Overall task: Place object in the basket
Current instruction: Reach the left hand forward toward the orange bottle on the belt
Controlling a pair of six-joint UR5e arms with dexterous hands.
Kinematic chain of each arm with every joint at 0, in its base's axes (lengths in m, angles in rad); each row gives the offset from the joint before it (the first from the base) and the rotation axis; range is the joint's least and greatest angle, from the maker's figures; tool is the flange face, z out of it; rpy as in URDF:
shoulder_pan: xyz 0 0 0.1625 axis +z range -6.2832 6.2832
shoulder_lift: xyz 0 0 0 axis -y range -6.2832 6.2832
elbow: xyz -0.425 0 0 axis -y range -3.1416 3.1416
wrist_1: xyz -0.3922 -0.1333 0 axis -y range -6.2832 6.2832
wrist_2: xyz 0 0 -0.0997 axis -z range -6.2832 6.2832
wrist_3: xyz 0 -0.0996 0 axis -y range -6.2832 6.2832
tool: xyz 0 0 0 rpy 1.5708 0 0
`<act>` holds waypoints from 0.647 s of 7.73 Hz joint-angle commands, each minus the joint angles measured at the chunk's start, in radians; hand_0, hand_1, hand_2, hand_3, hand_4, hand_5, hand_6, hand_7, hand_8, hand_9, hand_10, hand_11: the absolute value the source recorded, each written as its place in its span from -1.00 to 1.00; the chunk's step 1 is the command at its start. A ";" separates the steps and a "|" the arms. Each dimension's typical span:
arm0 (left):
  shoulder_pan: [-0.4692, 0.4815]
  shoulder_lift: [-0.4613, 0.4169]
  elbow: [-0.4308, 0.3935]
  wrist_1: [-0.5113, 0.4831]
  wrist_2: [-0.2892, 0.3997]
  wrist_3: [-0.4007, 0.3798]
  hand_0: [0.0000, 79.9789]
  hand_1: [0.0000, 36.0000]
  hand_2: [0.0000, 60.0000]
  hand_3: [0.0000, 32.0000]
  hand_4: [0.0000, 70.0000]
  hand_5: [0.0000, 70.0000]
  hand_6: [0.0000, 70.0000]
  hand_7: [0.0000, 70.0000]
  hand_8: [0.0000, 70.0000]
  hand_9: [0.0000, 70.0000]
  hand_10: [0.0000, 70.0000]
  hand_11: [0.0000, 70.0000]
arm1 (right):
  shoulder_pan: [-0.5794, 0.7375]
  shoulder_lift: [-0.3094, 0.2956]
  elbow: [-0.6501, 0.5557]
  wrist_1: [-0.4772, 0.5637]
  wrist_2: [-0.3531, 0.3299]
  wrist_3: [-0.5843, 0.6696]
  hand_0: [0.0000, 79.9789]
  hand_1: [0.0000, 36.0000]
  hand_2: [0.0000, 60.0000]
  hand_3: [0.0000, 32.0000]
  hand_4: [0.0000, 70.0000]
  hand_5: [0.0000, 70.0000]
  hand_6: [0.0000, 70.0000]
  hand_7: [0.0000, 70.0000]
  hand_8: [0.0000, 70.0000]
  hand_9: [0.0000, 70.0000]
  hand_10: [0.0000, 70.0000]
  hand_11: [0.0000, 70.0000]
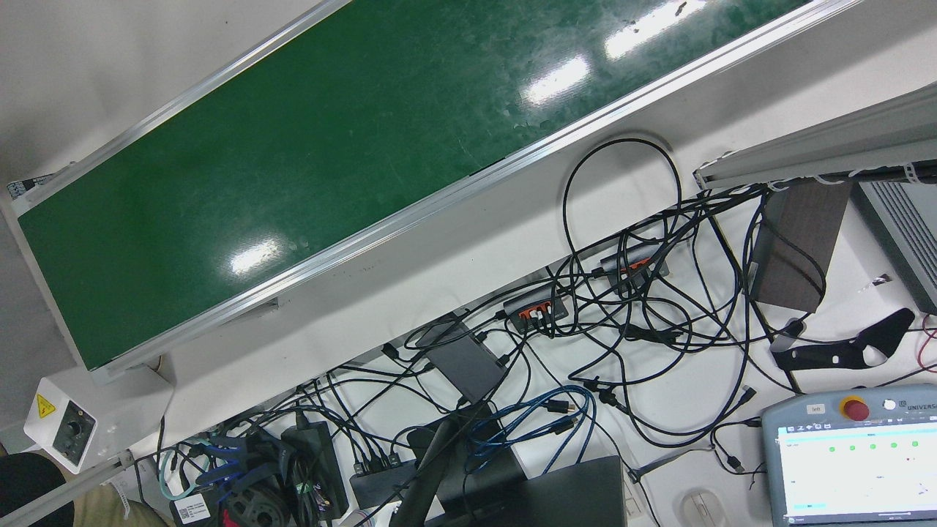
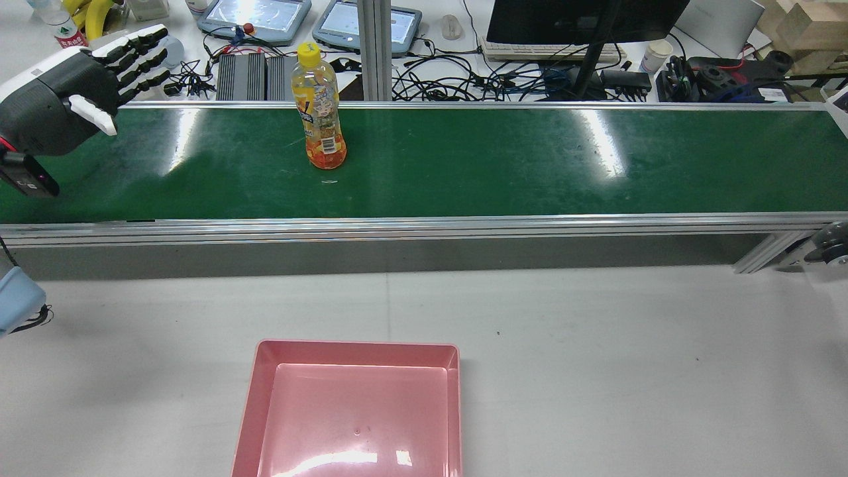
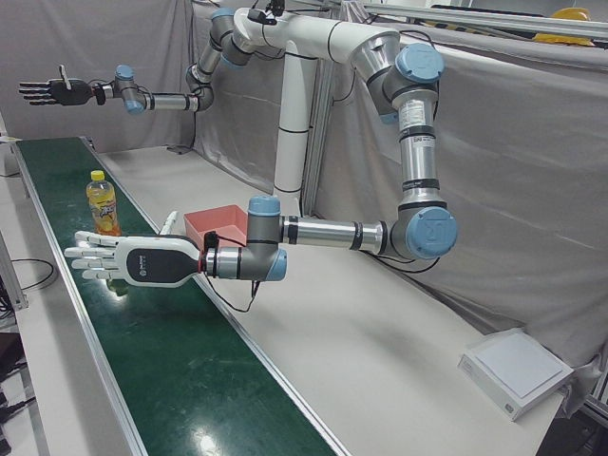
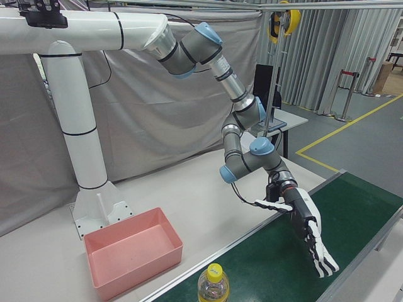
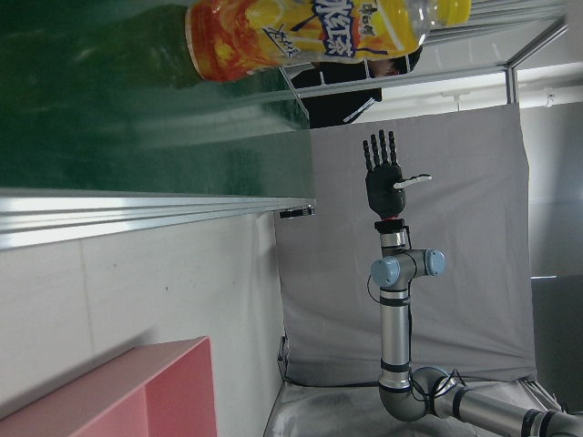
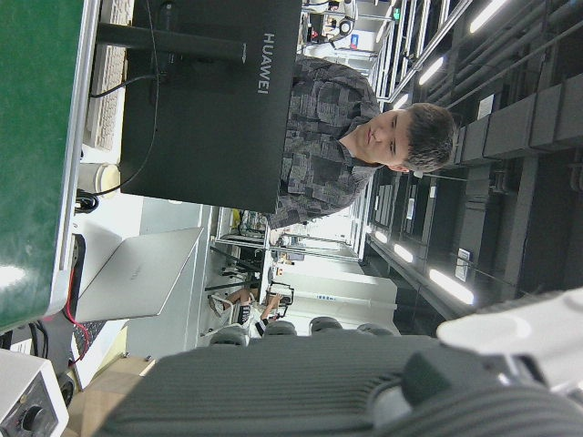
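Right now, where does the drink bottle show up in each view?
Front view: not in it.
Rear view: bottle upright on the green belt, left of centre.
Left-front view: far along the belt.
Right-front view: bottom edge, cap and shoulders only.
Left hand view: top, appearing sideways.
Right hand view: not in it.
Shared landmark: the green belt.

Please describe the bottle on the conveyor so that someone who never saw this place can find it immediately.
Look at the long green conveyor belt that crosses the station beyond the white table. On its left part in the rear view, a bottle stands upright, alone on the belt. It is clear plastic with orange drink, a yellow cap and a yellow label; nothing else stands on the belt.
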 commanded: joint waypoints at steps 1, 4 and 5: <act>0.058 -0.010 -0.001 0.013 -0.058 0.001 0.37 -1.00 -1.00 -0.78 -0.69 -0.71 -1.00 -1.00 -0.92 -0.90 -0.88 -0.79 | 0.000 0.000 0.000 0.000 0.000 -0.002 -1.00 -1.00 -1.00 -1.00 -1.00 -1.00 -1.00 -1.00 -1.00 -1.00 -1.00 -1.00; 0.086 -0.081 0.005 0.077 -0.062 0.036 0.36 -1.00 -1.00 -0.79 -0.70 -0.70 -1.00 -1.00 -0.93 -0.91 -0.88 -0.79 | 0.000 0.000 0.000 0.000 0.000 0.000 -1.00 -1.00 -1.00 -1.00 -1.00 -1.00 -1.00 -1.00 -1.00 -1.00 -1.00 -1.00; 0.103 -0.085 0.008 0.077 -0.074 0.038 0.36 -1.00 -1.00 -0.81 -0.70 -0.69 -1.00 -1.00 -0.92 -0.90 -0.87 -0.79 | 0.000 0.000 0.000 0.000 0.000 0.000 -1.00 -1.00 -1.00 -1.00 -1.00 -1.00 -1.00 -1.00 -1.00 -1.00 -1.00 -1.00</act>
